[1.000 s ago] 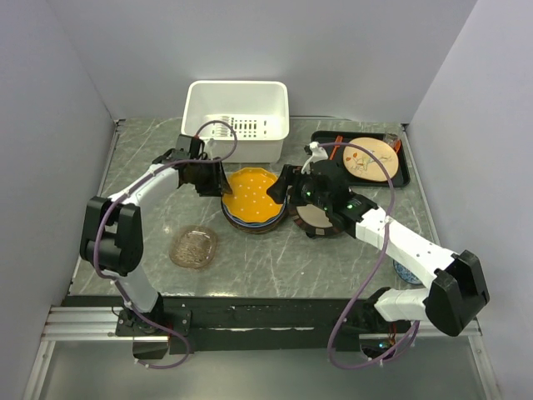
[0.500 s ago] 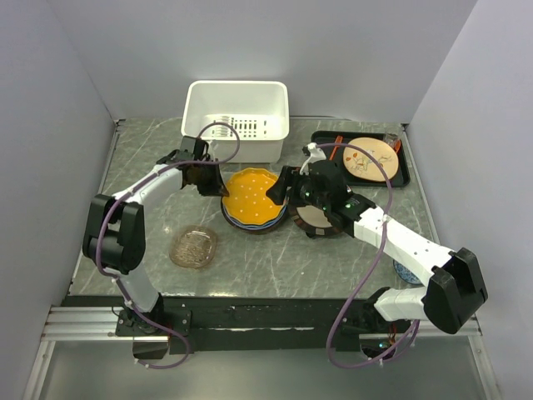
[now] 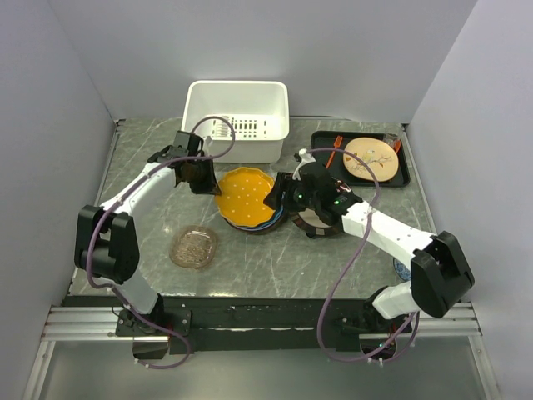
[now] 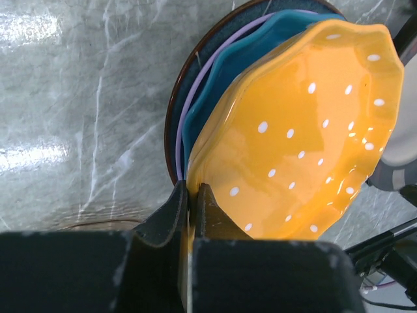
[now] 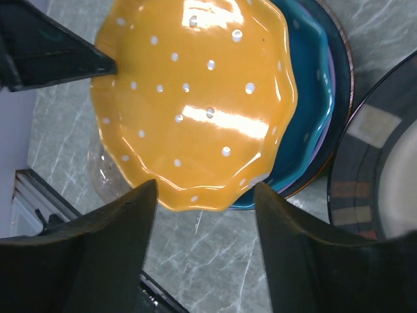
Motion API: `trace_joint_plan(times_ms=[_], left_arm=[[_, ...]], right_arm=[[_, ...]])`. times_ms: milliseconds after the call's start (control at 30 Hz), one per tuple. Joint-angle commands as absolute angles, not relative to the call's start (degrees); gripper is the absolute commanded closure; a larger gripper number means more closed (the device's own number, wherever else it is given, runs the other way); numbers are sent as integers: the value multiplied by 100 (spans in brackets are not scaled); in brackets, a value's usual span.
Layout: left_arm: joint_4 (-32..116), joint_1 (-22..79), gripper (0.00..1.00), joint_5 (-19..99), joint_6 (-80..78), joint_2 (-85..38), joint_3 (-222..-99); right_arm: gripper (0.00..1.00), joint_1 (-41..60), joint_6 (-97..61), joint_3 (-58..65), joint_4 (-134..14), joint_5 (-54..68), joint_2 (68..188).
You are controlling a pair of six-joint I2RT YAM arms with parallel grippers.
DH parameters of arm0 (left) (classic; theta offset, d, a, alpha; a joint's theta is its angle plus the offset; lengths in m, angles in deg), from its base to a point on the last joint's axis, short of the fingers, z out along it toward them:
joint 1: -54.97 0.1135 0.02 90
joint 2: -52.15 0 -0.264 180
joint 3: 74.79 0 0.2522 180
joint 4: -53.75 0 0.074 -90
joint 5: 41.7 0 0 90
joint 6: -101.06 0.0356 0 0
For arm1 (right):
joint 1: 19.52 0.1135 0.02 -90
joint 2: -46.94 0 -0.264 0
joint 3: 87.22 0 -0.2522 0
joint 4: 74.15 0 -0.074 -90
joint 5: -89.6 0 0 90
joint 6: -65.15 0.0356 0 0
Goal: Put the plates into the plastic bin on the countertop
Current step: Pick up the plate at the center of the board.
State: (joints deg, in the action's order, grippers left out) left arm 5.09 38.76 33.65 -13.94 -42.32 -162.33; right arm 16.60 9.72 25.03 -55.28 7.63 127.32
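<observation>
Left gripper (image 4: 189, 195) pinches the far-left rim of the orange dotted plate (image 3: 244, 197), which sits tilted above the stack of plates (image 3: 254, 225) at the middle of the worktop (image 3: 275, 258). Right gripper (image 5: 205, 189), fingers spread, hovers over the plate's opposite edge. A dark-rimmed plate (image 3: 321, 223) crowds the stack's right side; a strip of worktop shows between the orange rim and the white bin (image 3: 258, 152) behind

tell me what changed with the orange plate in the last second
The left end effector shut on the orange dotted plate and pulled it left, tilted off the stack. The right end effector edged closer, open. The white bin and amber glass plate stayed put.
</observation>
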Motion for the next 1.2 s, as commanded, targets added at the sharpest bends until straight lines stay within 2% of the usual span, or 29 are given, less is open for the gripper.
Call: trace_joint_plan(times_ms=[0, 167, 367, 633, 800, 933, 1167], left_arm=[[474, 3915, 99, 2897, -1364, -3829, -16686], [545, 3985, 99, 2712, -1390, -3653, -16563], [465, 4108, 99, 2756, -1390, -3565, -16510], [378, 4345, 99, 2782, -1355, -3371, -16580], [448, 4416, 99, 2537, -1373, -3319, -16537], [395, 4425, 99, 2466, -1329, -3327, -16554], [430, 4433, 99, 2510, -1329, -3284, -16528]], right_arm=[[36, 1617, 1214, 2479, -5985, 1128, 12876], [41, 1511, 1417, 2602, -6486, 1454, 13149], [47, 1502, 1479, 2453, -6276, 1375, 13439], [43, 1467, 1514, 2567, -6188, 1050, 13052], [40, 1423, 1593, 2646, -6398, 1339, 13210], [39, 1336, 1839, 2901, -7126, 1787, 13228], [38, 1309, 1795, 2945, -7137, 1858, 13158]])
